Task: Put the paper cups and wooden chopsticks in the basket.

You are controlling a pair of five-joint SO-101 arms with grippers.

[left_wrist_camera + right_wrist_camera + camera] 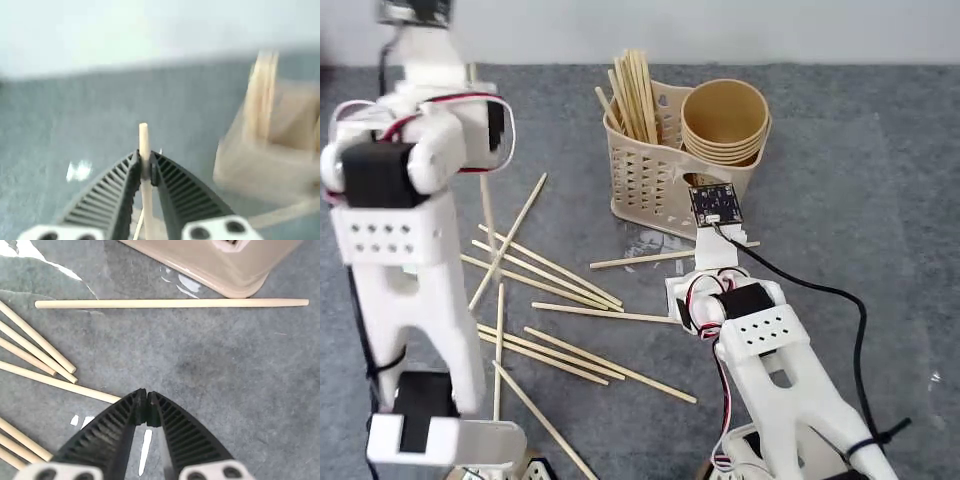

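Grey felt tabletop (880, 200) w/ pale plain wall (720, 30) behind.

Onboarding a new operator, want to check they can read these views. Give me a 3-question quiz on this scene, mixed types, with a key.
1. True or false: the stack of tan paper cups sits inside the beige slotted plastic basket.
2. What is the left hand gripping? A: a paper cup. B: a thin wooden chopstick. C: nothing.
3. Fill in: the right hand is shut above the table and holds ____.

Key: 1 true; 2 B; 3 nothing.
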